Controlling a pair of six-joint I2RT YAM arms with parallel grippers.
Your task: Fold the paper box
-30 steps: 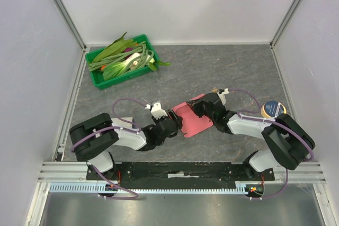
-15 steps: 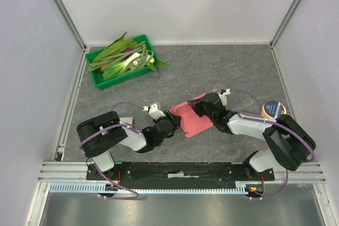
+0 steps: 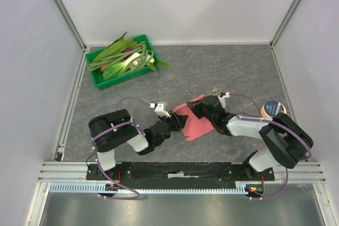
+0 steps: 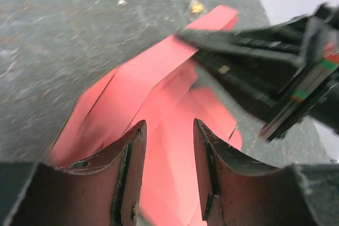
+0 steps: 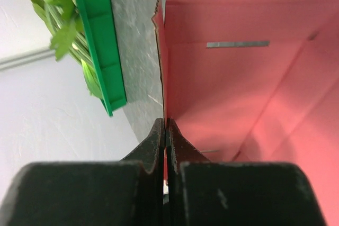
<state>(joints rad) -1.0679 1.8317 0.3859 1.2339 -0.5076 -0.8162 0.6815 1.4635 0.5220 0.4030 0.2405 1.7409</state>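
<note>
The pink-red paper box [image 3: 197, 125] lies partly folded on the grey table between my two arms. My right gripper [image 3: 197, 110] is shut on the thin upright edge of one of its panels; the right wrist view shows the pads pinching that edge [image 5: 166, 123], with the box's inside [image 5: 238, 78] to the right. My left gripper [image 3: 178, 123] sits at the box's left side. In the left wrist view its jaws [image 4: 168, 130] stand apart over the pink sheet [image 4: 159, 93] with nothing pinched. The black right gripper [image 4: 249, 72] holds the raised flap opposite.
A green tray [image 3: 98, 79] of leafy vegetables sits at the back left, also seen in the right wrist view as the tray [image 5: 100, 41]. A round blue-lidded tin [image 3: 273, 109] stands behind the right arm. A small crumb [image 3: 214, 89] lies behind the box.
My left gripper has pushed forward onto the box's left side and its jaws have narrowed. The right gripper has kept its grip, and the box has shifted slightly.
</note>
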